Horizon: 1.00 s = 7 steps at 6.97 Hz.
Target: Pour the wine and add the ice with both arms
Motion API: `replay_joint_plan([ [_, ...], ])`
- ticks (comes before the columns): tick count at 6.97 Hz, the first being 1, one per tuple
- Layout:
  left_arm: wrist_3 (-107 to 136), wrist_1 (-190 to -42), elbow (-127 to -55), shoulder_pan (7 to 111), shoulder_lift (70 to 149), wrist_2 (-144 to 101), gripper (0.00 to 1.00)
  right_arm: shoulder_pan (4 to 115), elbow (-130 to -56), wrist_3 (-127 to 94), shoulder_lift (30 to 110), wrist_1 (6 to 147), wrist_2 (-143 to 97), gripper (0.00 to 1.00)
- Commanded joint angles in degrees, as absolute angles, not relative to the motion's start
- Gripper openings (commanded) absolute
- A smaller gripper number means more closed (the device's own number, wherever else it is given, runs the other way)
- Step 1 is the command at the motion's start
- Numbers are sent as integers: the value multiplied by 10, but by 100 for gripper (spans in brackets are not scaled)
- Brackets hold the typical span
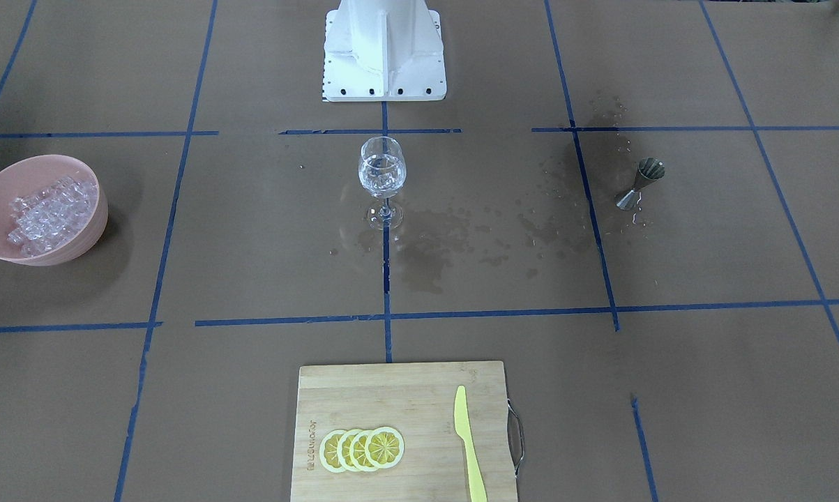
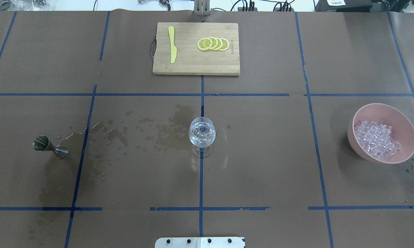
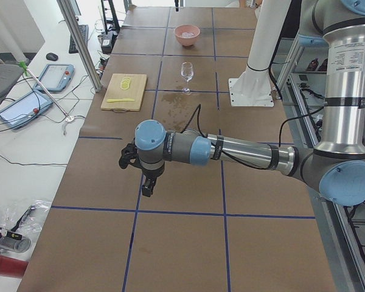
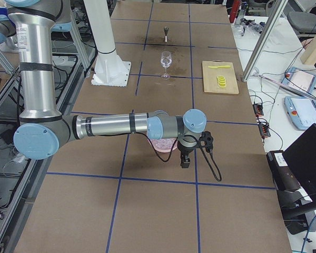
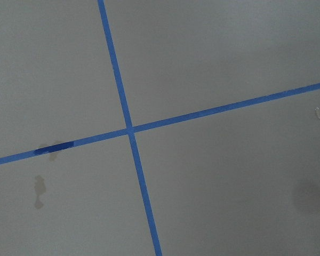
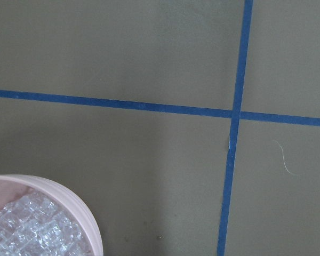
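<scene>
A clear wine glass [image 1: 382, 171] stands upright at the table's middle, also in the overhead view [image 2: 202, 132]. It holds clear contents; I cannot tell wine from ice in it. A pink bowl [image 2: 382, 112] on the robot's right holds a heap of ice [image 2: 377, 139], also seen in the right wrist view [image 6: 26, 234]. A steel jigger [image 2: 48, 146] stands on the robot's left. My left gripper [image 3: 147, 182] hangs over bare table, well short of the jigger. My right gripper [image 4: 185, 161] hangs just short of the bowl. I cannot tell whether either is open or shut.
A wooden cutting board [image 2: 193, 65] with lemon slices [image 2: 213, 44] and a yellow knife [image 2: 172, 44] lies at the far edge. Wet stains [image 2: 141, 134] spread between jigger and glass. The white pedestal [image 1: 384, 49] stands behind the glass. Blue tape lines cross the brown paper.
</scene>
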<state>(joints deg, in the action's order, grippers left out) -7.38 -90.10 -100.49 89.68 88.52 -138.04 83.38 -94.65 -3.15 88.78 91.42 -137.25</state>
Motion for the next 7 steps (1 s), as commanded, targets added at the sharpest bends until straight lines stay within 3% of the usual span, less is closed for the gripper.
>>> replay_joint_plan([
  [1,-73,-909,-1004,896,885,-1380,100,833,-941,-32,886,914,-1373,100],
  [7,-73,-906,-1012,896,889,-1382,100,833,-939,-32,882,914,-1373,100],
])
